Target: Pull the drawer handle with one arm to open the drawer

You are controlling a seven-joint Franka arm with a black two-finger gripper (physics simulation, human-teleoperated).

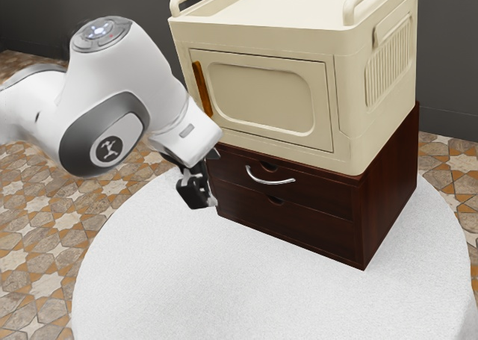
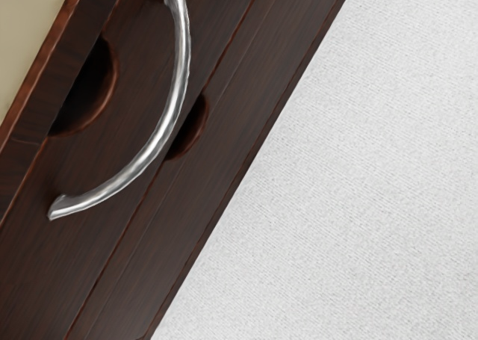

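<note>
My gripper hangs in front of the dark wooden cabinet's left end in the exterior view, apart from the handle; how its fingers stand is too hidden to tell. A curved silver handle is fixed on the upper drawer, whose front sits flush with the cabinet. Below it is the lower drawer, also closed. In the wrist view the handle arcs across the upper drawer front, with nothing around it.
A cream cabinet with rails on top and an orange-brown handle on its door stands on the wooden cabinet. Both rest on a round white table. The white tabletop extends in front of the drawers.
</note>
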